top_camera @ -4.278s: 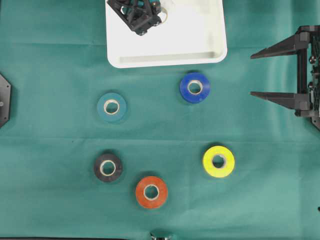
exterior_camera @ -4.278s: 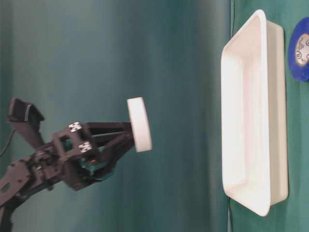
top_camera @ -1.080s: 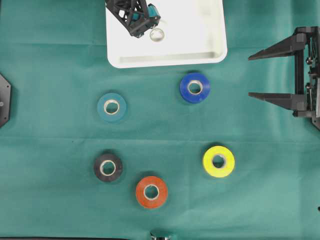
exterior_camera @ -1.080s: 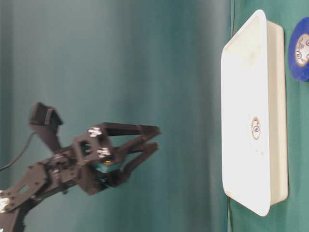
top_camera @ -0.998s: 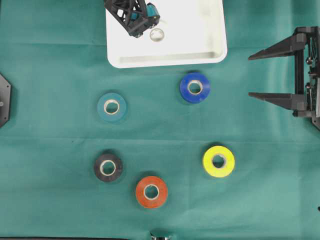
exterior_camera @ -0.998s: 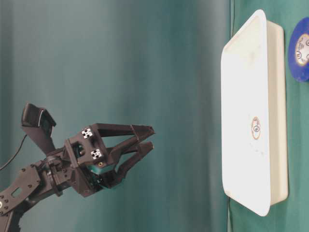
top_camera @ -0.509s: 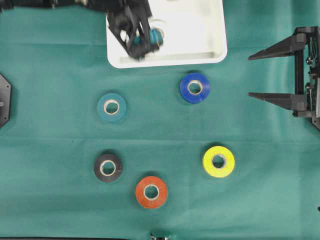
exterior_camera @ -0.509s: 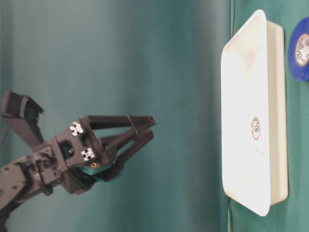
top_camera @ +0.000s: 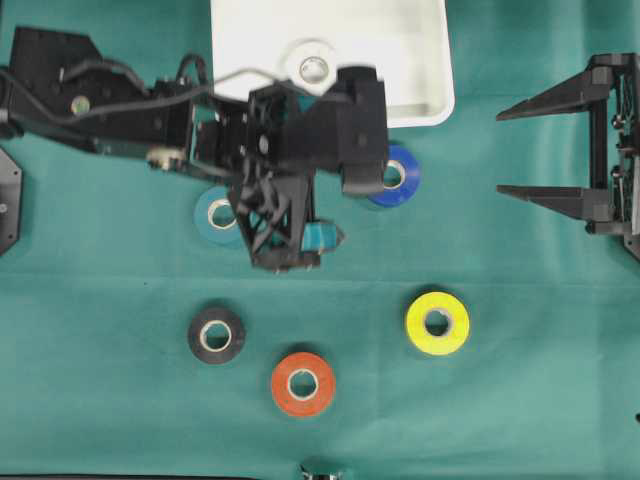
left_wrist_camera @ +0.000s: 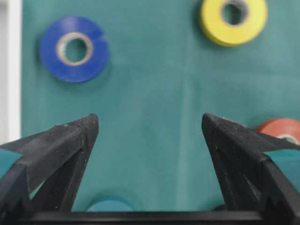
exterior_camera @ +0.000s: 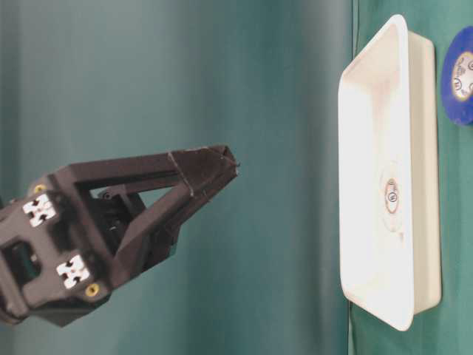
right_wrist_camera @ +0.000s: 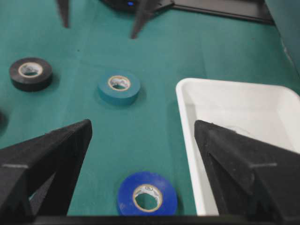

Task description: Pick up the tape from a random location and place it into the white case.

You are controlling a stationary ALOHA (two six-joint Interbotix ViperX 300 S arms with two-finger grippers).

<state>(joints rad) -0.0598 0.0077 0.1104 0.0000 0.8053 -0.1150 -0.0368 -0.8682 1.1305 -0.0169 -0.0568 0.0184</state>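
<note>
The white case (top_camera: pixel 400 60) lies at the back with a white tape roll (top_camera: pixel 310 63) flat inside it; the roll's core shows in the table-level view (exterior_camera: pixel 391 196). My left gripper (top_camera: pixel 285 242) is open and empty, high above the cloth between the teal tape (top_camera: pixel 212 213) and the blue tape (top_camera: pixel 398 172), partly covering both. Its wrist view shows bare cloth between the open fingers (left_wrist_camera: pixel 150 124), with the blue tape (left_wrist_camera: pixel 74 48) and yellow tape (left_wrist_camera: pixel 233 19) ahead. My right gripper (top_camera: pixel 518 148) is open and empty at the right edge.
Black tape (top_camera: pixel 216 335), red tape (top_camera: pixel 303 384) and yellow tape (top_camera: pixel 437 322) lie flat on the green cloth at the front. The left arm (top_camera: pixel 100 100) stretches in from the left in front of the case. The blue tape (right_wrist_camera: pixel 147 193) lies well to the left of the right gripper's jaws.
The left gripper, which held the white tape 4.3 s ago, has left it in the case and moved, open, out over the middle of the cloth. The right arm has not moved.
</note>
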